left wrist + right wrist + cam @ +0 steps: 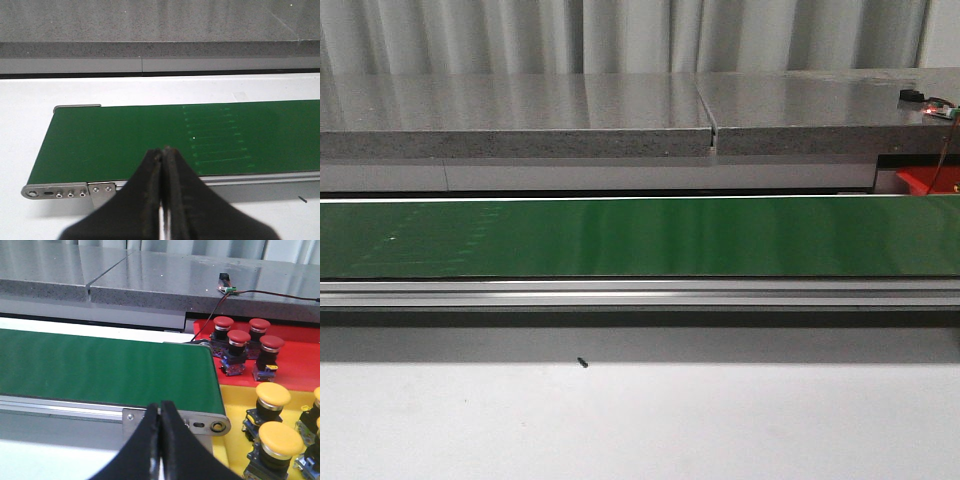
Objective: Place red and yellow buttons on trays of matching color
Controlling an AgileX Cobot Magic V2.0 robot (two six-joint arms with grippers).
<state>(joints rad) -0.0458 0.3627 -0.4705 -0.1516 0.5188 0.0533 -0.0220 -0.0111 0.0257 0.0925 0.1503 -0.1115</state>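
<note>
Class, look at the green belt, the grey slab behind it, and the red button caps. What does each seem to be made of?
Belt: likely rubber or PVC, smooth, with a soft sheen.
Slab: looks like polished granite or speckled stone, reflective.
Red button caps: probably moulded plastic, glossy with highlights.

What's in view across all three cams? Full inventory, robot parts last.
conveyor belt: one, green, across the table, nothing on it
red buttons: four in view, on the red tray past the belt's right end
yellow buttons: at least three, more cut off at the picture's edge, on the yellow tray
red tray: one, beside the belt's right end, farther from the robot
yellow tray: one, next to the red tray, nearer the robot
grey slabs: two, behind the belt
small sensor board: one, wired, on the right slab
left pincer: black, shut, holding nothing
right pincer: black, shut, holding nothing
</note>
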